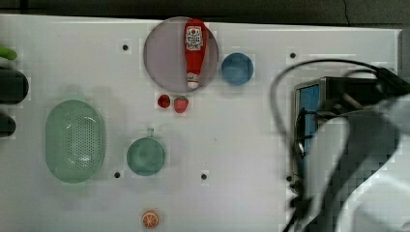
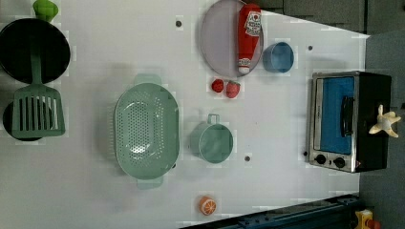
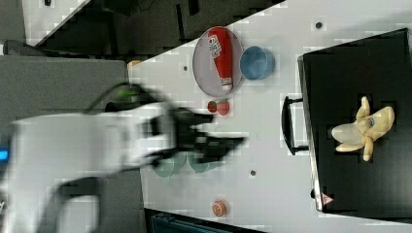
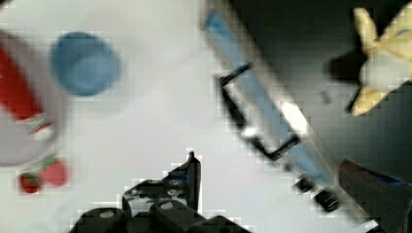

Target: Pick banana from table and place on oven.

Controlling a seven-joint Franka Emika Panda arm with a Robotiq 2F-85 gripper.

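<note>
Jaws (image 4: 272, 179) nearest the wrist camera, spread wide, holding nothing, above the white worktop (image 1: 241, 135) just off the oven (image 2: 348, 119) front. Half-peeled banana (image 3: 362, 128) lies on the oven's black top, well apart from the jaws. Ketchup bottle (image 1: 194, 50) lies on a plate (image 1: 164, 53), blue cup (image 1: 237, 68) just beside.
</note>
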